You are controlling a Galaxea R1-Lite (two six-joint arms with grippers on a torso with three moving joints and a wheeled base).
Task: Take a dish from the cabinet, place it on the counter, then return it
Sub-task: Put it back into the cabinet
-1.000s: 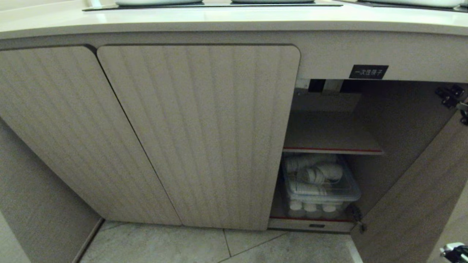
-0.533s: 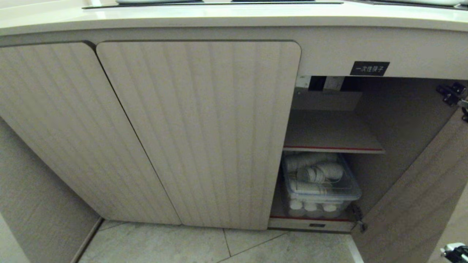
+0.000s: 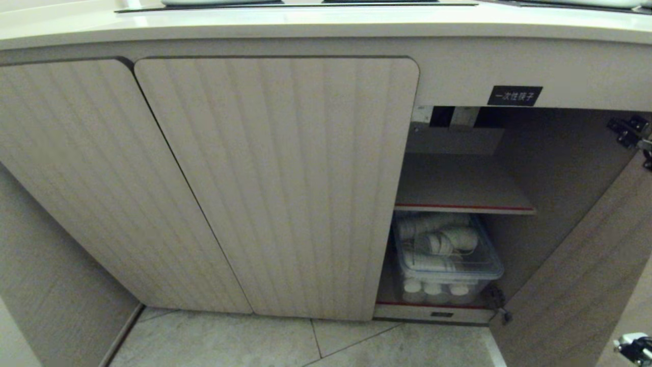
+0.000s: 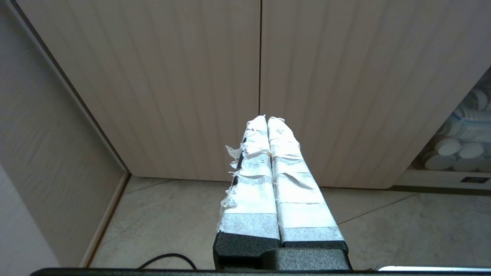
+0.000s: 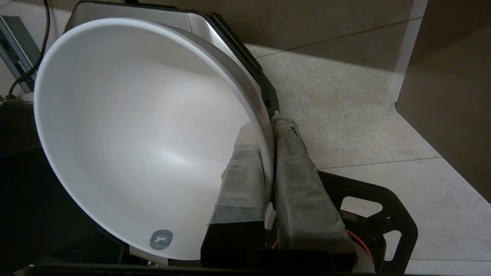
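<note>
The dish (image 5: pixel 134 134), a plain white glossy bowl, fills the right wrist view, held tilted low over the floor tiles. My right gripper (image 5: pixel 268 122) is shut on its rim, one taped finger inside the bowl and one outside. Only a bit of that arm (image 3: pixel 634 347) shows at the head view's bottom right corner. The cabinet (image 3: pixel 275 183) has two ribbed doors closed and its right compartment open under the counter (image 3: pixel 326 25). My left gripper (image 4: pixel 267 119) is shut on nothing, parked low and pointing at the closed doors (image 4: pixel 153 76).
A red-edged shelf (image 3: pixel 461 206) crosses the open compartment. Below it stands a clear plastic bin (image 3: pixel 448 260) of white disposable cups. The open door (image 3: pixel 575 285) swings out at the right. A black label (image 3: pixel 514 96) sits above the opening. Black cooktop panels (image 3: pixel 295 6) lie on the counter.
The whole head view has shifted slightly, the counter edge now sitting a little higher in the picture. Nothing in the cabinet has moved, and the arm part at the corner stays put.
</note>
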